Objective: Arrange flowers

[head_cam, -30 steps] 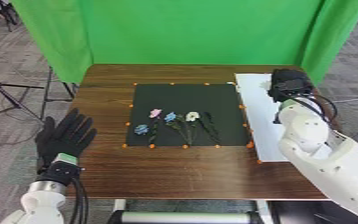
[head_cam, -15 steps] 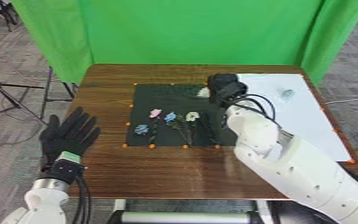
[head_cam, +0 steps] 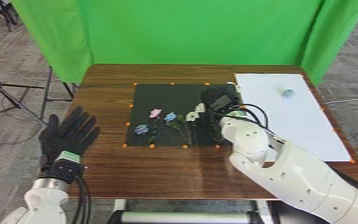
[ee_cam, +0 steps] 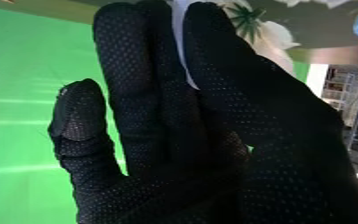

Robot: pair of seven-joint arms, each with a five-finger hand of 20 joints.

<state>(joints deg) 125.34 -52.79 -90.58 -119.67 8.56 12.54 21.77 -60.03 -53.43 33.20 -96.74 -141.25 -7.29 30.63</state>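
Black mat (head_cam: pixel 171 95), one; pink flower (head_cam: pixel 155 113), one

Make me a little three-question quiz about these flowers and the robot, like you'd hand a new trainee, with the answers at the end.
1. True or false: the pink flower lies on the black mat.
2. Which hand holds a white flower? A) left hand B) right hand C) both
3. Fill in the blank: a small pale blue item rests on the ____ sheet.

Key: 1. true; 2. B; 3. white
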